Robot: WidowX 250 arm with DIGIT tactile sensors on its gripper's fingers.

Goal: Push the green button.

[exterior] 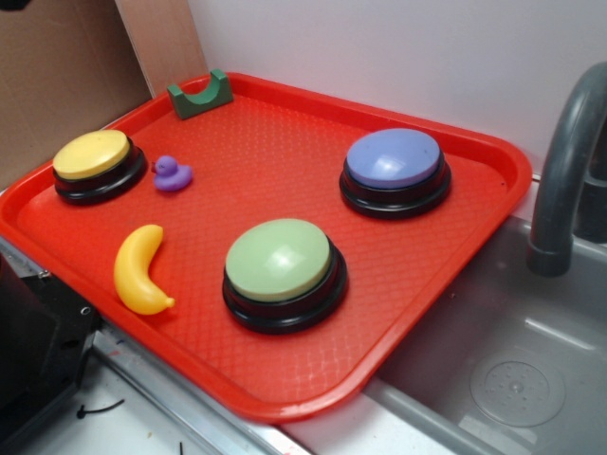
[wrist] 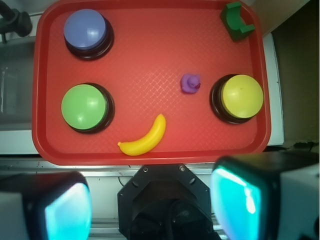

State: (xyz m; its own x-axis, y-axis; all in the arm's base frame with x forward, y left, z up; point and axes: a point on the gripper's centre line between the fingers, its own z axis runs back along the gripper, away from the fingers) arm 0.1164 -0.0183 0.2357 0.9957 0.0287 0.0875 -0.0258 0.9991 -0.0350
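A: Quick pass; where's the green button [exterior: 279, 260]?

B: Near edge of the red tray [exterior: 285, 403] in the exterior view, on its black base, closest of the three buttons to the sink [exterior: 517, 384]; nothing on it, nothing touching it; banana [exterior: 139, 270] lies near on one side, well clear.

A: Others?

B: Blue-purple button [exterior: 394, 158] further back toward the wall, yellow button [exterior: 92, 154] at the far corner with the purple duck [exterior: 171, 173] just beside it; dark green arch block [exterior: 200, 95] against the tray's back rim; looks like distractors spread out so each button has free space above it.

A: Hand?

B: Wrist view only; hand [wrist: 152, 200] sits high and back off the tray's near edge, camera looking straight down over the whole tray; the two fingers [wrist: 235, 200] are wide apart at the bottom corners, gripping nothing; can't pick it out in the exterior view.

A: Why so high?

B: My guess: an overview pose, whole layout visible before committing; green button sits left of centre in the wrist view, so the hand isn't lined up over it.

A: Progress?

B: Not pressed yet, I'd judge; next move needs travel across and down onto the dome; risk is clipping the banana on the way.
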